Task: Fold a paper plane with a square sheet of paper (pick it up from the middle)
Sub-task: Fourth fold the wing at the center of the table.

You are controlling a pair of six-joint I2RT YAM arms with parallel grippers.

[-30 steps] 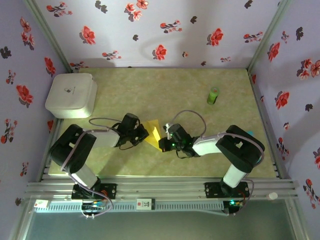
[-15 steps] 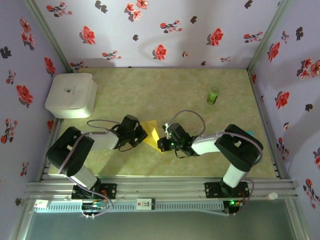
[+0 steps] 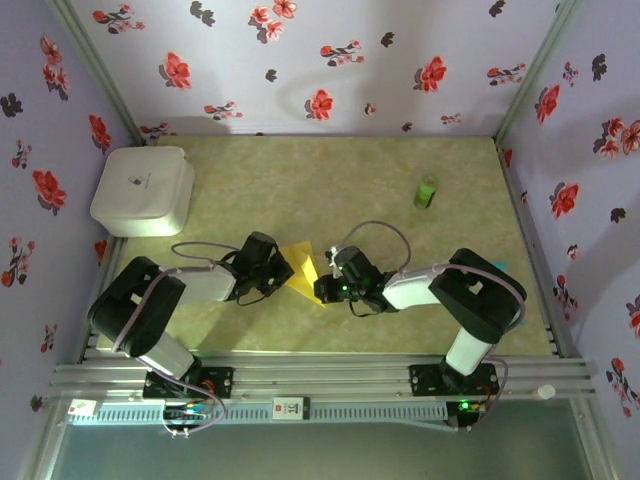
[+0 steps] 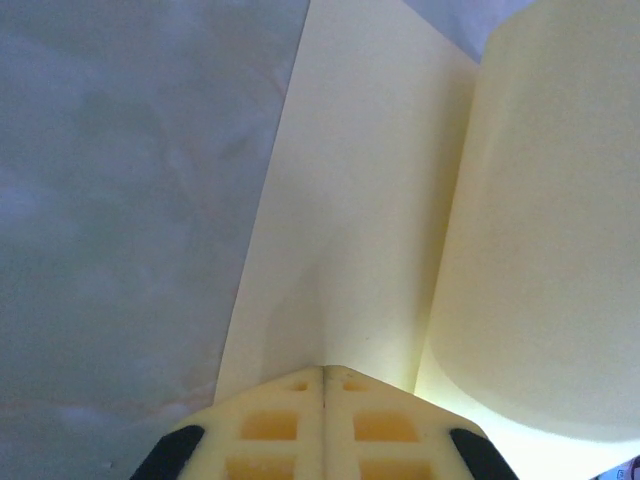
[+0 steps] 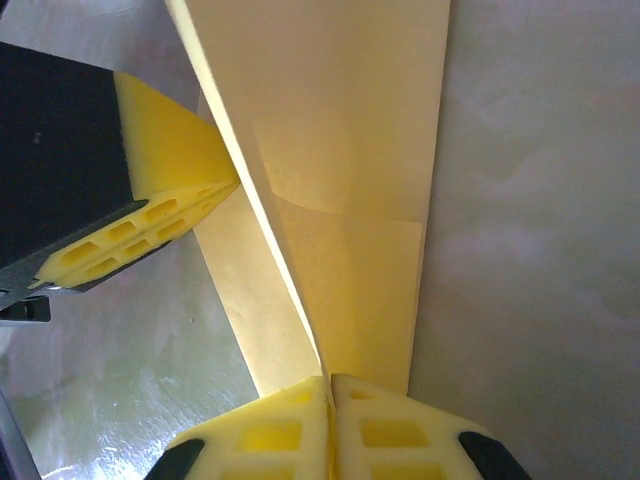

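Observation:
The square sheet of paper [image 3: 303,268], bright yellow and creased, lies between my two grippers at the table's middle front. In the right wrist view one flap of the paper [image 5: 350,150] stands up as a ridge. My right gripper [image 5: 329,380] is shut on the near end of that ridge. In the left wrist view my left gripper [image 4: 323,372] is shut, and a faint ridge of the paper [image 4: 350,200] runs into its seam. A curled flap rises on the right there. From above, the left gripper [image 3: 287,268] and right gripper [image 3: 320,290] face each other across the sheet.
A white rounded box [image 3: 143,190] stands at the back left. A small green cylinder [image 3: 427,190] stands upright at the back right. Flowered walls close in three sides of the pale green table [image 3: 330,190].
The left arm has drawn slightly back toward its base and the right gripper has edged a little left. The paper has stayed between them.

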